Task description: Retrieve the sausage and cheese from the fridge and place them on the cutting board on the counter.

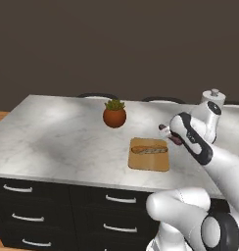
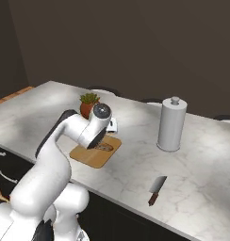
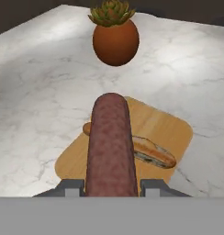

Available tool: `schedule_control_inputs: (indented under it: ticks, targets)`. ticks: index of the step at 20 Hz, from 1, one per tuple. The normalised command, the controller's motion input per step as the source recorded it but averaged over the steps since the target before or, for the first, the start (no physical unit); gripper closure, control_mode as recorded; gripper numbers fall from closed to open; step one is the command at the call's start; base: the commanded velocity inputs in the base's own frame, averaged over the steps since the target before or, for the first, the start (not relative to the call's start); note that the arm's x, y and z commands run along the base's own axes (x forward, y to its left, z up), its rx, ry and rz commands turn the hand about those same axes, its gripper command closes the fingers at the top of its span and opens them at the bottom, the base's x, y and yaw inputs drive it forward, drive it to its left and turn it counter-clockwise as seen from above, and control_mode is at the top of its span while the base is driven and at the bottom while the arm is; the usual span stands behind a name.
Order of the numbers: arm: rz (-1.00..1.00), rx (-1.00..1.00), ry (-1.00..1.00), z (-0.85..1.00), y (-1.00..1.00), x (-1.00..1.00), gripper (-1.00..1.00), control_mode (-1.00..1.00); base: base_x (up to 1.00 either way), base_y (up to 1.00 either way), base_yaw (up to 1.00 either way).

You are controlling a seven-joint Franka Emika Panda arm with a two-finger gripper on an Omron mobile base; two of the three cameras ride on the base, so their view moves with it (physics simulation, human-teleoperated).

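The gripper [image 3: 111, 186] is clamped on the sausage [image 3: 111, 147], a reddish-brown mottled cylinder that runs from between the two dark fingertips [image 3: 70, 187] out over the cutting board [image 3: 166, 126] in the hand view. In the left base view the gripper [image 1: 166, 133] hangs just off the right edge of the cutting board [image 1: 150, 162], with the dark red end of the sausage [image 1: 174, 139] poking out below the hand; whether the sausage touches the wood cannot be told. On the board there already lies a long, tan, bread-like item with a greyish mottled filling [image 3: 150, 152], set across the board and partly hidden behind the held sausage. The board rests flat on the white-grey marbled counter [image 1: 58, 142], near its front edge, above black drawers with silver handles [image 1: 120, 199]. Just beyond the board stands a small round terracotta pot with a green succulent [image 1: 114, 113], apart from the board. In the right base view the arm's elbow and wrist cover much of the board [image 2: 91, 157] and part of the pot [image 2: 88, 104]. Well to the right stands a tall grey paper towel roll on a holder with a knob [image 2: 172, 123], and nearer the front edge lies a red-handled knife [image 2: 156, 189], both well apart from the board
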Motion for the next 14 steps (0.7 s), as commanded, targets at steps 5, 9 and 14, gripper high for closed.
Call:
schedule_control_inputs:
  ticks: [5,9,14]
  targets:
    - [0.66,-0.04,0.17,-0.25,-0.04,0.38,1.0,-1.0,0.0,0.0,0.0]
    - [0.35,-0.18,0.31,-0.06,0.07,0.4,1.0,-1.0,0.0,0.0,0.0]
    - [0.28,-0.1,0.12,-0.13,0.1,0.45,1.0,-1.0,0.0,0.0,0.0]
